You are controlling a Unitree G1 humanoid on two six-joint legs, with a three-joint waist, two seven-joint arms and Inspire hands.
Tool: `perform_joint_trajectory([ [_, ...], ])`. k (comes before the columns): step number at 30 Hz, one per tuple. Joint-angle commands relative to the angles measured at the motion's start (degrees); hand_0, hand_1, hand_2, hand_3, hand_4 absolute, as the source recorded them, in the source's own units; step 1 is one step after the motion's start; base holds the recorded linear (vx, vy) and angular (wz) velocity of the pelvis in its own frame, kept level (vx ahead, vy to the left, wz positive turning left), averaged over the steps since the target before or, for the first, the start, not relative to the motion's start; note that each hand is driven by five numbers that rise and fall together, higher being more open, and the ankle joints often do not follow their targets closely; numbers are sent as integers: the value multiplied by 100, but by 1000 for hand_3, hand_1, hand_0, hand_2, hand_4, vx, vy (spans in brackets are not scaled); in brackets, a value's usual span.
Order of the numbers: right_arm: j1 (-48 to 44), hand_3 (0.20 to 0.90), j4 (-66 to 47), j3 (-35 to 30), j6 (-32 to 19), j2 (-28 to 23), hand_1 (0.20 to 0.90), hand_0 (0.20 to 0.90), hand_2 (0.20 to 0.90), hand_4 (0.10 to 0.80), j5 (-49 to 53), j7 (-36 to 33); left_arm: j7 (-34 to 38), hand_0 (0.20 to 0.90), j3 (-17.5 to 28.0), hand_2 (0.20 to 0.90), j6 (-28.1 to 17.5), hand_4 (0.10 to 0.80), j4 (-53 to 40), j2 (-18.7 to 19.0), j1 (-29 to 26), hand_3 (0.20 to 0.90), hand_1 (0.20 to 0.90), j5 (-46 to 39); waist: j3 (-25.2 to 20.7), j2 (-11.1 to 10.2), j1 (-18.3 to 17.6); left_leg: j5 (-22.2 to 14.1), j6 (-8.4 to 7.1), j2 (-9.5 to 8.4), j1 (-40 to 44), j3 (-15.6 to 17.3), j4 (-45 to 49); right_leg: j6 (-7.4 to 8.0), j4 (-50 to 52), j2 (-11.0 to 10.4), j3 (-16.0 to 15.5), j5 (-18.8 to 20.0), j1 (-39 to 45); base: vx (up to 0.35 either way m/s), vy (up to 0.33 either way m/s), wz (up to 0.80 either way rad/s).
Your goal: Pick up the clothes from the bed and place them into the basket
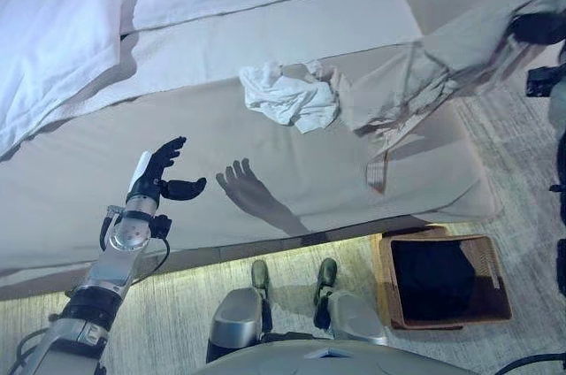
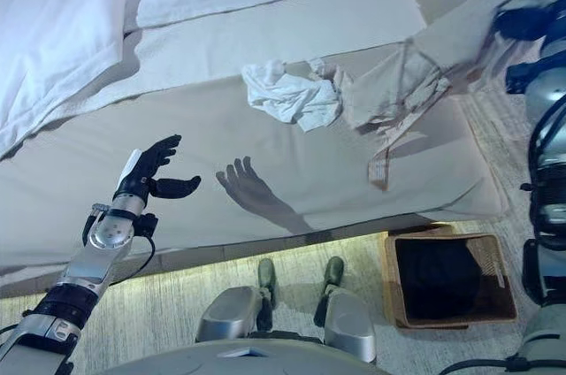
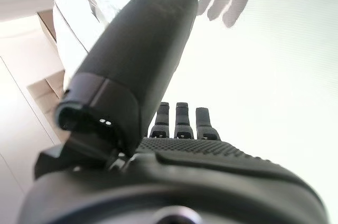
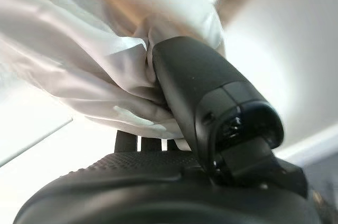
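Observation:
A beige garment (image 1: pixel 411 79) stretches from the bed's right part up to my right hand (image 1: pixel 533 28), which is lifted at the far right. In the right wrist view my right hand (image 4: pixel 200 108) has its thumb and fingers shut on the pale cloth (image 4: pixel 95 76). A crumpled white garment (image 1: pixel 287 94) lies on the bed (image 1: pixel 133 145), just left of the beige one. My left hand (image 1: pixel 159 172) is open and empty above the bed's front left part, well apart from both garments. The brown basket (image 1: pixel 386 282) stands on the floor at the bed's front right corner.
A white duvet (image 1: pixel 62 30) and pillow area cover the back left of the bed. The basket's inside looks dark (image 1: pixel 433 279). Grey carpet (image 1: pixel 522 216) lies in front of and right of the bed.

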Motion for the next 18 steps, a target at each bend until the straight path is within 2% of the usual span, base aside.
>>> perform_joint_trajectory([
  [1,-814,200,-94,285,-388,-773,300,300,300,100,109,-504,116,900,-444,900,-527,800,273,147,239,900,900,146,-1572,-246,-73,-542,-165,114,-200,-63,388,449,488,-175,-170,-570,33,-13,-54,-24],
  [6,-1117,200,1,362,-302,-1280,300,300,300,100,189,-714,51,900,-532,900,-699,800,603,64,181,900,900,252,-1741,-270,-333,-496,-213,170,-106,102,239,419,396,-58,-28,-593,37,-21,-29,-16],
  [18,-958,200,182,61,-356,-2058,300,300,300,100,360,-1020,-184,900,-588,900,-868,800,995,86,46,900,900,347,-1961,-296,-854,-489,-223,240,20,414,111,425,260,133,428,-504,-85,-25,2,-20],
])
